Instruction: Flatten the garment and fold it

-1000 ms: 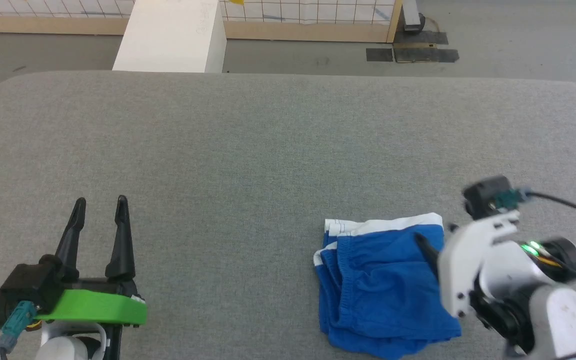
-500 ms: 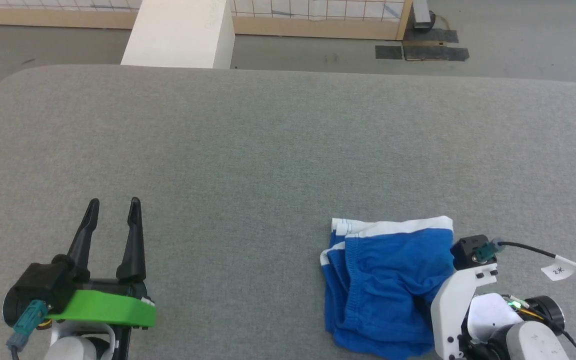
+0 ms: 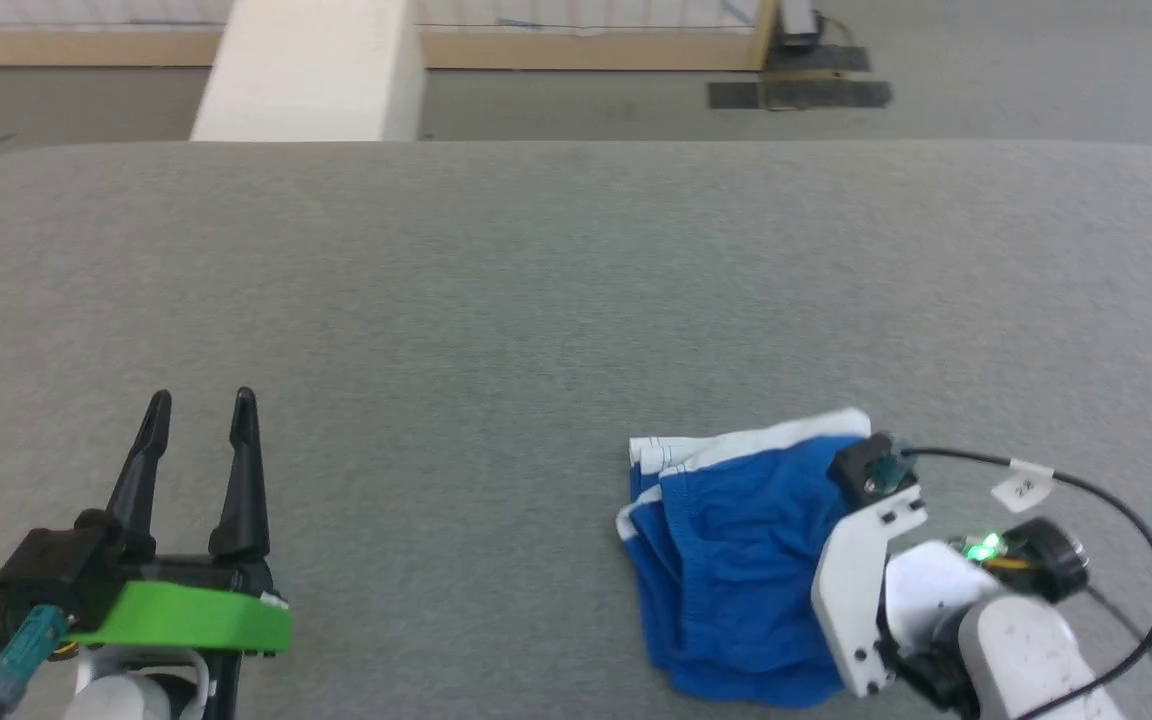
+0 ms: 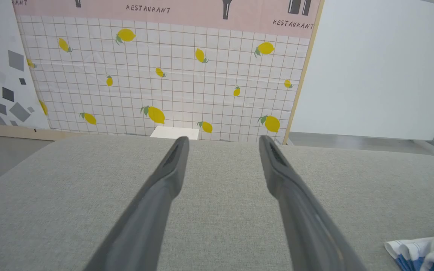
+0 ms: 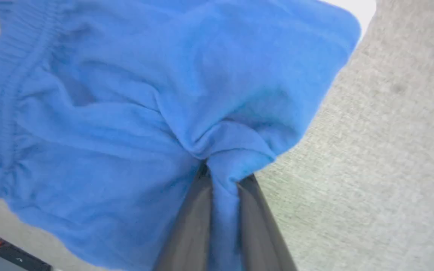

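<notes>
Grey cloth-covered table [image 3: 536, 300], crumpled blue garment [image 3: 726, 560] on its near right part, white-striped edge on the far side

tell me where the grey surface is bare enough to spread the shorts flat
The widest bare stretch of the grey padded surface runs between the left claw and the blue shorts, and on to the far edge. Crowded: the near right, where the right claw pinches the shorts.

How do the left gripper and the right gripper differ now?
The left gripper is open and empty; the right gripper pinches a fold of the blue garment. The left gripper is well apart from it; the right touches it. Both have two dark fingers.
</notes>
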Controlling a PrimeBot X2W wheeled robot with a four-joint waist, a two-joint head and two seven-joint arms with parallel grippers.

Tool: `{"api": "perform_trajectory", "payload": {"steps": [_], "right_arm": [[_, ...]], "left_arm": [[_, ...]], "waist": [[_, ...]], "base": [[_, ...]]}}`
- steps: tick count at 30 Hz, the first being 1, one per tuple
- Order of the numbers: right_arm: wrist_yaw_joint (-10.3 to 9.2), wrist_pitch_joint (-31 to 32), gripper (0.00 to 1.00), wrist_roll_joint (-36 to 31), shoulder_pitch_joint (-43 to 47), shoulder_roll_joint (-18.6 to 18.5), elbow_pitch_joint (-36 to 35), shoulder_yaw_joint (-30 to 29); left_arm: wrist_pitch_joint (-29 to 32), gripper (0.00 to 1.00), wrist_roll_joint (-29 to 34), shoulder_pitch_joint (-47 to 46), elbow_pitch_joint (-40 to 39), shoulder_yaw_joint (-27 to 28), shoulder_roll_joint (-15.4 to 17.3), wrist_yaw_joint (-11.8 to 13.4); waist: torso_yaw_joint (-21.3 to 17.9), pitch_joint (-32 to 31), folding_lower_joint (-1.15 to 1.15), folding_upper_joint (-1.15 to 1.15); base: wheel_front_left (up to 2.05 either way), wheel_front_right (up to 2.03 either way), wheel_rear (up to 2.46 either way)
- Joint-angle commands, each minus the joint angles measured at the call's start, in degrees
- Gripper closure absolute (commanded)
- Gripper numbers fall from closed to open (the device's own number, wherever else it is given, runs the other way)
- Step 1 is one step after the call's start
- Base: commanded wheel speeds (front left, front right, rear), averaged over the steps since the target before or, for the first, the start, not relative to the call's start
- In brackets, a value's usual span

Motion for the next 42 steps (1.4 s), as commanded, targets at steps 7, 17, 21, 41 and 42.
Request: {"api": "perform_trajectory", "payload": {"steps": [7, 17, 21, 41, 42], "right_arm": [[-0.11, 2.0, 1.00, 3.0, -9.0, -6.9, -1.9, 5.5], [-0.11, -1.3, 1.00, 3.1, -18.6, -10.0, 2.3, 3.1], [-0.11, -3.7, 1.00, 1.7, -20.9, -10.4, 4.6, -0.2], [-0.11, -10.0, 0.00, -11.8, -24.6, -9.6, 5.9, -26.3], [-0.11, -10.1, 0.00, -12.1, -24.6, -9.5, 5.8, -26.9]], "left_arm": [[-0.3, 0.00, -1.2, -1.1, -2.8, -0.2, 2.9, -0.4], [-0.3, 0.00, 0.1, -4.7, -5.6, 0.0, 8.3, -0.4], [0.3, 0.00, 1.1, -5.5, -6.9, 0.9, 10.0, 0.1], [1.8, 0.00, -0.6, -4.8, -10.4, 5.6, 15.0, 0.6], [1.7, 0.00, -0.6, -4.8, -10.1, 5.4, 14.9, 0.6]], "waist": [[-15.0, 7.2, 0.00, 0.00], [-25.5, 14.9, 0.00, 0.00], [-25.9, 18.3, 0.00, 0.00], [-19.1, 25.7, 0.00, 0.00], [-19.0, 25.4, 0.00, 0.00]], "base": [[0.00, 0.00, 0.00], [0.00, 0.00, 0.00], [0.00, 0.00, 0.00], [0.00, 0.00, 0.00], [0.00, 0.00, 0.00]]}}
